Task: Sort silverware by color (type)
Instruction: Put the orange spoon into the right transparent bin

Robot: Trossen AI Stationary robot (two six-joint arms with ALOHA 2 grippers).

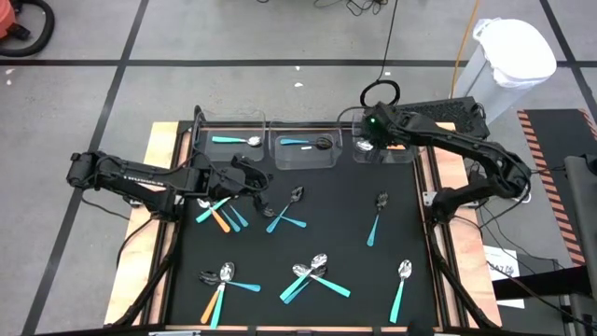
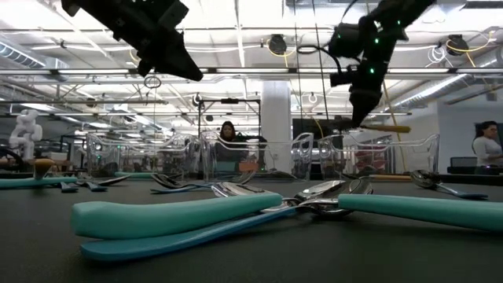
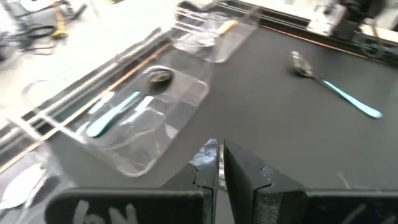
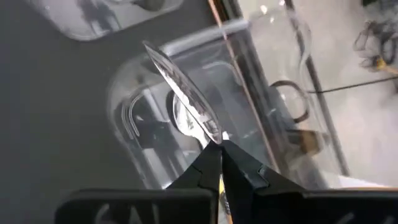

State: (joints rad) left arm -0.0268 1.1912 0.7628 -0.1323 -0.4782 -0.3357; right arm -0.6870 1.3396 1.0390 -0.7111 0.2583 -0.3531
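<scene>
Clear trays stand along the table's far edge. My right gripper (image 1: 367, 140) (image 4: 219, 146) hangs over the right tray (image 1: 384, 149), shut on an orange-handled utensil whose shiny head (image 4: 180, 87) juts forward. My left gripper (image 1: 254, 179) (image 3: 217, 152) is raised over the table's left half, shut and empty. The left tray holds a teal spoon (image 1: 235, 140), the middle one a light blue utensil (image 1: 297, 143). Teal, blue and orange silverware (image 1: 312, 275) lies scattered flat on the black mat. My left gripper holds nothing between its fingertips; the small shiny end (image 3: 209, 153) that shows is a utensil lying on the mat beyond. The gripper is lifted clear of the table. My right gripper pinches the utensil just behind its metal head (image 4: 210, 138), from above. The orange handle (image 2: 389, 127) lies about level, clear above the tray.
More utensils lie near the left gripper (image 1: 222, 215), mid-table (image 1: 284, 215) (image 1: 376, 219) and along the near edge (image 1: 219, 280) (image 1: 401, 285). A wooden frame (image 1: 159, 187) borders the mat. People stand in the room beyond (image 2: 228, 137).
</scene>
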